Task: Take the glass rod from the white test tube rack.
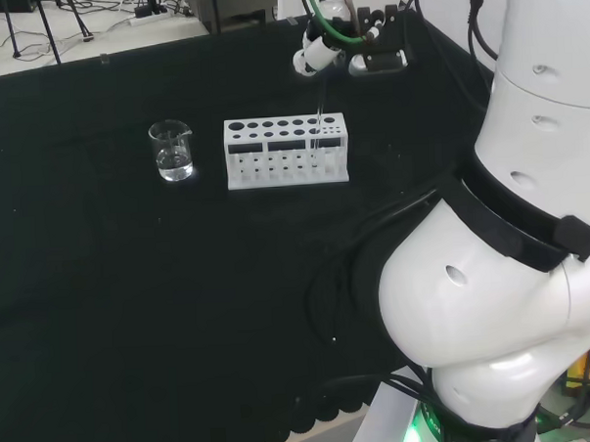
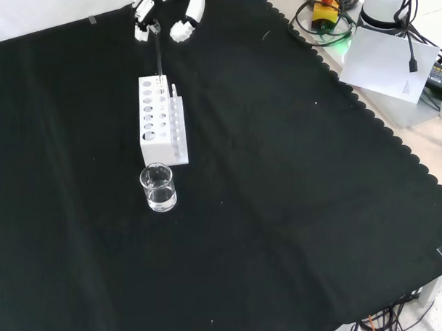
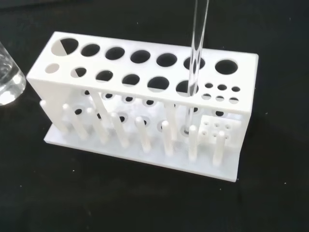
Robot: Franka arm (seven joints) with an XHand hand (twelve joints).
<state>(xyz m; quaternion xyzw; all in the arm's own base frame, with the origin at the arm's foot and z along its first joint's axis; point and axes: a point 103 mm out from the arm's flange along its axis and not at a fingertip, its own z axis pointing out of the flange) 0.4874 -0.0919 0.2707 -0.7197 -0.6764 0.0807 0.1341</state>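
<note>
Clear glass rod (image 3: 197, 46), matt white rack (image 3: 145, 104)

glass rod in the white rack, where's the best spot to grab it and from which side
Best to take the glass rod by its upper end, coming from above. It stands nearly upright in a hole of the white test tube rack, its lower part fenced in by rack walls and pegs. The hand is already up there.

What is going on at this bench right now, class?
A white robot arm holds its black and white hand above the white plastic test tube rack on the black cloth. A clear glass rod stands in one of the rack's holes, its lower end still down at the rack's base, so it has not been taken out yet. In the head view, a small clear glass beaker stands just left of the rack.
</note>
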